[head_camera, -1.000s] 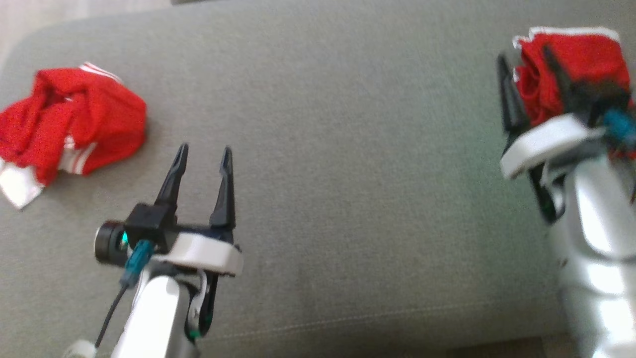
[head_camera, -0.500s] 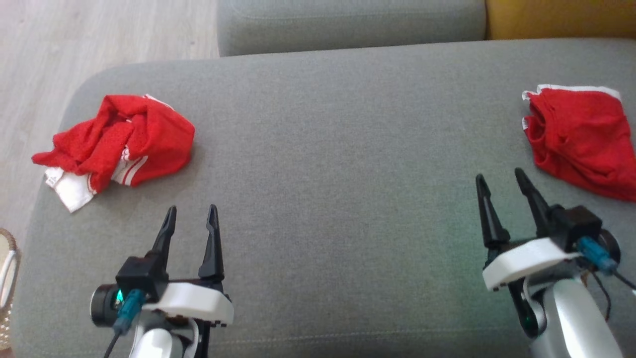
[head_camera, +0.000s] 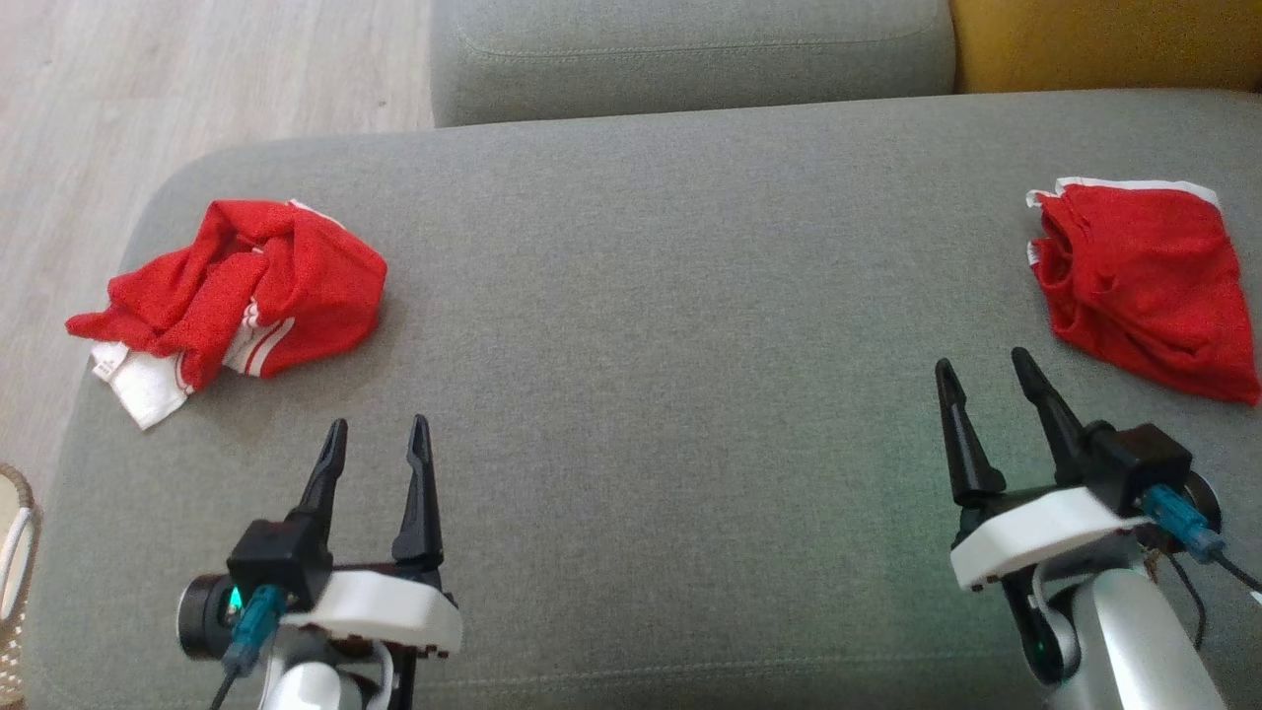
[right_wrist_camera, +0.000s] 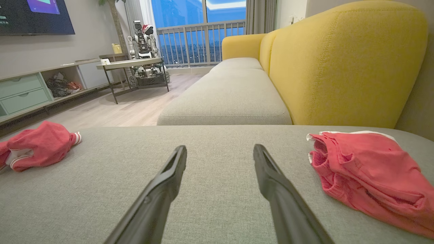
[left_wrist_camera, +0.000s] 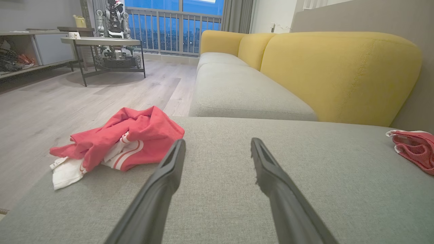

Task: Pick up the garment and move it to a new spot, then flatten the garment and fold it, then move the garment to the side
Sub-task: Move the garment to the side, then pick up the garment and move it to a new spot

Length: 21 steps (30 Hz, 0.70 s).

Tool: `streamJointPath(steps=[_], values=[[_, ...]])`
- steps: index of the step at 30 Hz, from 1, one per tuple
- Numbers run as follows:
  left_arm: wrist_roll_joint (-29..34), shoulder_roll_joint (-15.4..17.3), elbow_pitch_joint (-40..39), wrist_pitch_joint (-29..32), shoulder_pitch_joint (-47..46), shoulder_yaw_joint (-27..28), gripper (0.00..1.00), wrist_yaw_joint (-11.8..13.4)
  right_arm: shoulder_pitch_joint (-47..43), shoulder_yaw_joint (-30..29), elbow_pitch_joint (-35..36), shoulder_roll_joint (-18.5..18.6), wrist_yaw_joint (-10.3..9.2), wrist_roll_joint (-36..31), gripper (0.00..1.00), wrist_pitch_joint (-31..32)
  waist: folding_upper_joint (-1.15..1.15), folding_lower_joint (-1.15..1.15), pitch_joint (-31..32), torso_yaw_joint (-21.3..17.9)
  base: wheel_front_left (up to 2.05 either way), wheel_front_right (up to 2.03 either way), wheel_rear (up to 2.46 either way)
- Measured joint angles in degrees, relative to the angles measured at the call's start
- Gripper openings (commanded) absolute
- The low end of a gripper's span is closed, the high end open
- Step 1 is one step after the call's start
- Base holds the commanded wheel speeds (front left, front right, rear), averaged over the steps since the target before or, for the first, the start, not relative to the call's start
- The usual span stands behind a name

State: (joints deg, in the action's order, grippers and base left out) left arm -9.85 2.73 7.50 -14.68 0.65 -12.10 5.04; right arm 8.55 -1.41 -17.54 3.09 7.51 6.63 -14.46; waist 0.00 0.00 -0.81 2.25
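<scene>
A crumpled red garment with white stripes lies at the left end of the grey cushion; the left wrist view has it ahead and left of the fingers. A second red garment, folded flat with a white edge, rests at the right end and shows in the right wrist view to the right of the fingers. My left gripper stands open over bare cushion, below and right of the crumpled one. My right gripper is open too, just left of the folded one. Neither holds anything.
Beyond the cushion sit another grey seat and a yellow sofa back. Wood floor lies past the cushion's left edge, and a wicker basket rim shows at lower left. A metal table stands far off.
The head camera has shifted, widening the view. My right gripper, a second ago up against the folded red garment, now stands open and drawn back from it. The left gripper stays open.
</scene>
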Motion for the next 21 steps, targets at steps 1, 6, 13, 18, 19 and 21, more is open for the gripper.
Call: streamJointPath(steps=[1, 6, 13, 18, 19, 21], values=[[0.0, 0.0, 0.0, 0.0, 0.0, 0.0, 1.0, 0.0, 0.0, -0.1, 0.0, 0.0, 0.0, 0.0, 1.0, 0.0, 0.0, 0.0, 0.0, 0.1, 0.0, 0.0, 0.0], [0.0, 0.0, -0.2, 0.0, 0.0, 0.0, 1.0, 0.0, -0.2, -0.2, 0.2, 0.0, 0.0, 0.3, 1.0, 0.0, 0.0, 0.0, 0.2, 1.2, 0.0, 0.0, 0.0], [0.2, 0.0, -0.6, 0.0, 0.2, 0.1, 1.0, -0.2, -1.5, 2.0, 1.4, 0.0, 0.0, 2.3, 1.0, 0.0, 0.0, 0.0, 0.9, 5.5, 0.0, 0.0, 0.0], [0.7, 0.0, -0.8, 0.0, 0.6, 0.9, 1.0, -0.5, -2.3, 3.5, 2.1, -0.1, 0.0, 3.2, 1.0, 0.0, 0.0, 0.0, 1.5, 10.0, 0.0, 0.0, 0.0], [0.7, 0.0, -0.9, 0.0, 0.8, 1.2, 1.0, -0.6, -2.5, 3.7, 2.2, -0.1, 0.0, 3.3, 1.0, 0.0, 0.0, 0.0, 1.6, 11.0, 0.0, 0.0, 0.0], [0.8, 0.0, -1.1, 0.0, 1.5, 1.7, 1.0, -0.6, -2.5, 3.9, 2.4, -0.1, 0.0, 3.5, 1.0, 0.0, 0.0, 0.01, 1.8, 13.0, 0.0, 0.0, 0.0]])
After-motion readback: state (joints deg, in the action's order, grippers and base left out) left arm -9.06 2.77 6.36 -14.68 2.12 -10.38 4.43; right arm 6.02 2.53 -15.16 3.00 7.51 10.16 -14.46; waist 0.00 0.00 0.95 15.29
